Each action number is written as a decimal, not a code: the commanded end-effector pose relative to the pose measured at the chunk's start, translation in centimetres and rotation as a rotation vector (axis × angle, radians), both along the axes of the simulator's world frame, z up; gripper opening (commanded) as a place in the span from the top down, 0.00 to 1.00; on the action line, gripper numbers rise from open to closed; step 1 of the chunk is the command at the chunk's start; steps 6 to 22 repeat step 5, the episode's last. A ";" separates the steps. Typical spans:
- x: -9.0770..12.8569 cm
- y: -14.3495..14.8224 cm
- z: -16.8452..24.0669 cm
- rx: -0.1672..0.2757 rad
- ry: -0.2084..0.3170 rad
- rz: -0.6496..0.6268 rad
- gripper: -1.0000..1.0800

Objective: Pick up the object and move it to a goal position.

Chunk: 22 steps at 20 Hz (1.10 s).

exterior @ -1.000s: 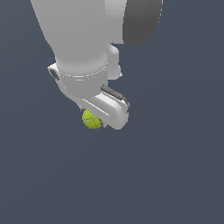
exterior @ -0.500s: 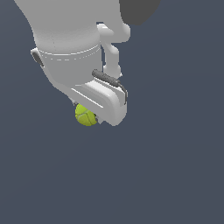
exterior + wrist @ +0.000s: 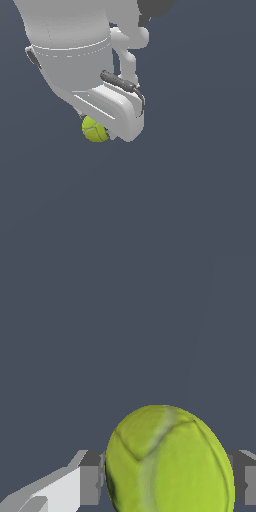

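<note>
Ball (image 3: 170, 461): yellow-green, pale seam lines, sitting between the fingers (image 3: 90, 483) with a dark pad pressed to each side in the wrist view; in the exterior view only its lower half peeking out under the white hand.
Gripper (image 3: 100, 131): clenched on the ball, pads touching both flanks, no gap visible on either side.
Fingertips: mostly hidden behind the ball and the hand body in the exterior view; depth of bite along the fingers hard to judge.
Surroundings: plain dark blue-grey field in both views; no surface edge, no goal marker visible, so height over any floor not readable.
Step in hand: judged as carry, ball already grasped, transfer to goal under way or about to begin.
How to do it well: steady squeeze, no loosening in transit; smooth, unhurried travel, gentle starts and stops, since a round ball held at two points can roll out between the pads.
Wrist: best kept at a constant tilt, so the ball stays centred between the pads.
Risk: slip forward past the fingertips if the hold sits near the pad ends.
Release: only once stopped over the goal.
</note>
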<state>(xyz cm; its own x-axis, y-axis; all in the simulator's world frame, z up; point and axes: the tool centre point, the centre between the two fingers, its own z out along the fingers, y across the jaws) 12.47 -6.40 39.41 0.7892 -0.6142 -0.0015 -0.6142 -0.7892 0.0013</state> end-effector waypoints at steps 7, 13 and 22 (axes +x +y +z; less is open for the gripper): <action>0.1 0.0 0.3 0.000 -0.002 0.000 1.00; 0.1 0.0 0.3 0.000 -0.002 0.000 1.00; 0.1 0.0 0.3 0.000 -0.002 0.000 1.00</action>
